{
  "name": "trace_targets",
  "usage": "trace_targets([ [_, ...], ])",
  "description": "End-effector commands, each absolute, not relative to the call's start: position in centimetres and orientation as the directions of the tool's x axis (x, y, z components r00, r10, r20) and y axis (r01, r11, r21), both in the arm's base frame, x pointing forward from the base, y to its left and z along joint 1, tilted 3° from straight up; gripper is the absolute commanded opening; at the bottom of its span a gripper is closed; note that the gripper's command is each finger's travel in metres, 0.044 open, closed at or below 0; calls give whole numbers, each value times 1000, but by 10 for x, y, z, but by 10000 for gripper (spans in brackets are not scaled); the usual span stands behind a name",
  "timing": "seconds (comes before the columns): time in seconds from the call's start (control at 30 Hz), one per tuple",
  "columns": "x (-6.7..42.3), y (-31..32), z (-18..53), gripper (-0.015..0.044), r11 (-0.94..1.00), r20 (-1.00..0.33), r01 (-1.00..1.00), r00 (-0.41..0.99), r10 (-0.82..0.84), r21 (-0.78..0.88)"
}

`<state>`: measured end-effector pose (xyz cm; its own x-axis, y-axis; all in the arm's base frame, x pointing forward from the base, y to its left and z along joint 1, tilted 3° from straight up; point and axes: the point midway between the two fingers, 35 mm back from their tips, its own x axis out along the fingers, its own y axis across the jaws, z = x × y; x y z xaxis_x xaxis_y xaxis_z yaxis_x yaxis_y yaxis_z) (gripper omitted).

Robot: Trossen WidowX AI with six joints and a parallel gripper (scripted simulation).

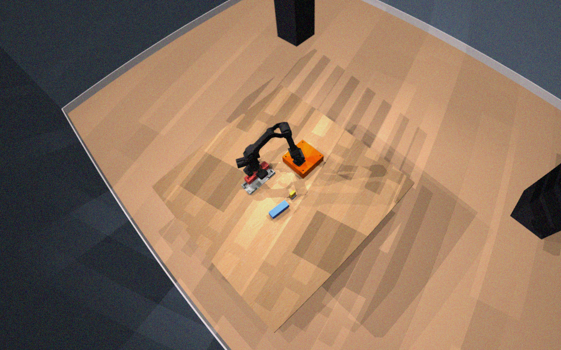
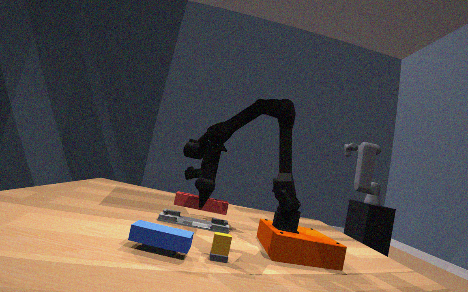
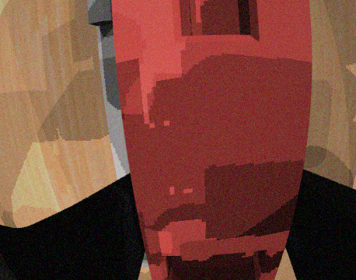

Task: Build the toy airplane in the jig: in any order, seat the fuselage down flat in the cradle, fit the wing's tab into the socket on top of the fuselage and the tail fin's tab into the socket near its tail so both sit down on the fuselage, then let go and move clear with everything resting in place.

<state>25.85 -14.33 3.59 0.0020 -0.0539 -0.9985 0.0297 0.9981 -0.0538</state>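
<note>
My gripper (image 1: 255, 168) (image 2: 202, 205) (image 3: 211, 173) is shut on the red fuselage (image 1: 263, 166) (image 2: 216, 206) (image 3: 214, 109) and grips it across its middle, holding it level. Two dark rectangular sockets show on its top in the wrist view. The grey cradle jig (image 1: 250, 187) (image 2: 188, 220) (image 3: 102, 11) lies just below and to one side of the fuselage; only a strip of it shows in the wrist view. The blue wing (image 1: 278, 209) (image 2: 161, 236) rests on a low dark piece, just off the table, in front of the jig. The yellow tail fin (image 1: 292, 193) (image 2: 220, 246) stands beside the wing.
The arm's orange base (image 1: 313, 158) (image 2: 301, 248) stands beside the jig. A black block (image 1: 550, 202) (image 2: 370, 225) with a grey device (image 2: 364, 168) on top stands at the table's far side. A dark post (image 1: 294, 19) stands at the far end.
</note>
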Motion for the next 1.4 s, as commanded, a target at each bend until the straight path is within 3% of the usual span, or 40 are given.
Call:
trace_targets([
  [0.0, 258, -144, 29, 197, 998, -998, 25, -1, -58, -58],
  [0.57, 257, -146, 6, 197, 998, -998, 25, -2, -58, -58],
  [0.8, 257, -145, 8, 151, 998, -999, 30, -1, -53, -53],
  [0.97, 257, -145, 8, 20, 998, -999, 30, -1, -53, -53],
  [1.37, 257, -145, 8, 335, 998, -999, 30, -1, -53, -53],
])
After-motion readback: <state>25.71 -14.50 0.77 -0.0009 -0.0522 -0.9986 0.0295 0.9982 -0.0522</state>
